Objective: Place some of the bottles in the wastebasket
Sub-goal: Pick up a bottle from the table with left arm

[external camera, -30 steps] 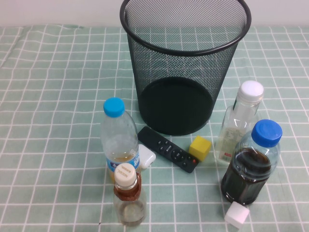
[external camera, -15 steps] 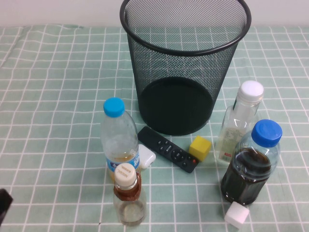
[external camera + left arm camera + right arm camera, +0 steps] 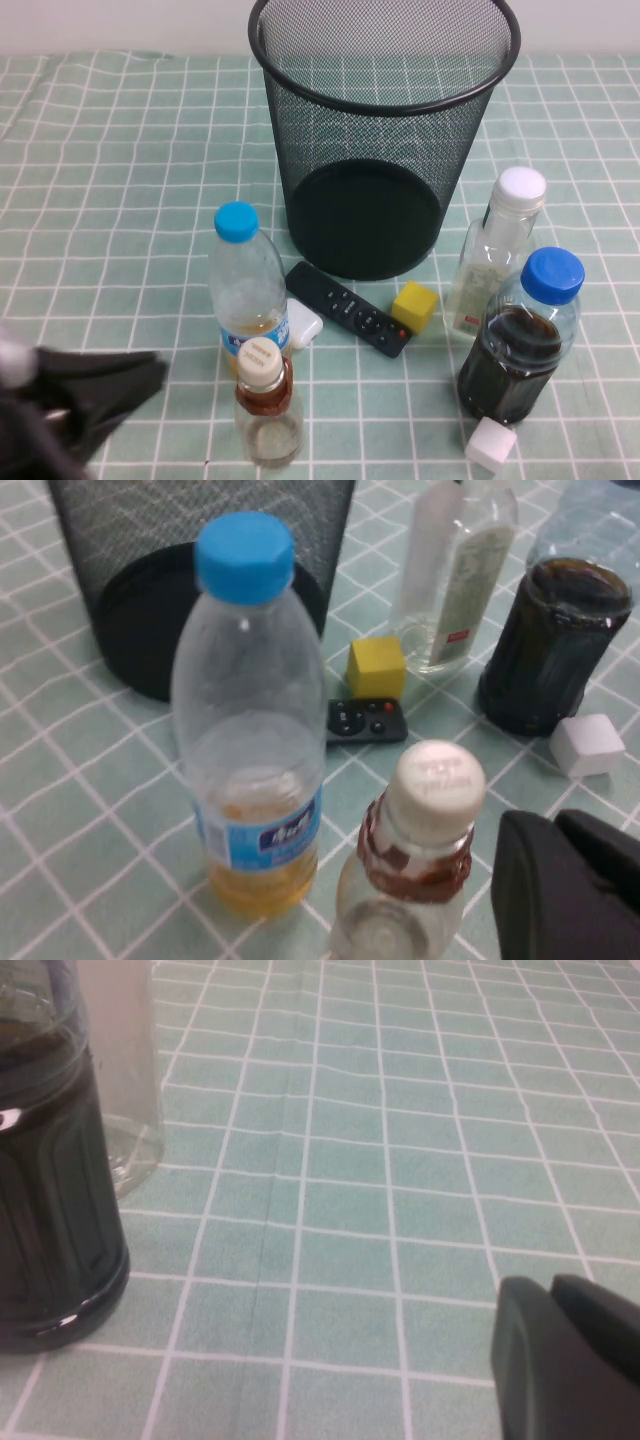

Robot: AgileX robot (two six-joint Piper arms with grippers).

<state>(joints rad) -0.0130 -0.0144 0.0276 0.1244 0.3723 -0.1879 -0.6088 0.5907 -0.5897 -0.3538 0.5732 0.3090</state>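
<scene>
A green cloth with a white grid (image 3: 120, 150) covers the table. The wastebasket (image 3: 385, 130), a tall round bin of black wire mesh with a solid black base, stands upright at twelve o'clock of the scene. At four o'clock from it stands a ribbed, blue-capped bottle of dark liquid (image 3: 520, 345), and just behind that, toward the bin, the taller square-shouldered clear bottle with a white cap (image 3: 495, 255). At seven o'clock from the bin stands a smooth, rounded blue-capped bottle with yellow liquid (image 3: 247, 290); directly in front of it, at six o'clock, is the small clear bottle with a cream cap and brown neck band (image 3: 268, 405). A flat black remote (image 3: 347, 309), a yellow cube (image 3: 414, 305), a white cube (image 3: 491, 445) and a small white rounded object (image 3: 303, 323) lie among them. The left gripper (image 3: 75, 400), a blurred dark shape at nine o'clock from the small bottle, is near it; its jaws are shut on nothing. The right gripper (image 3: 565, 1360) shows only as a dark matte edge above bare cloth; its jaws are shut on nothing too.
</scene>
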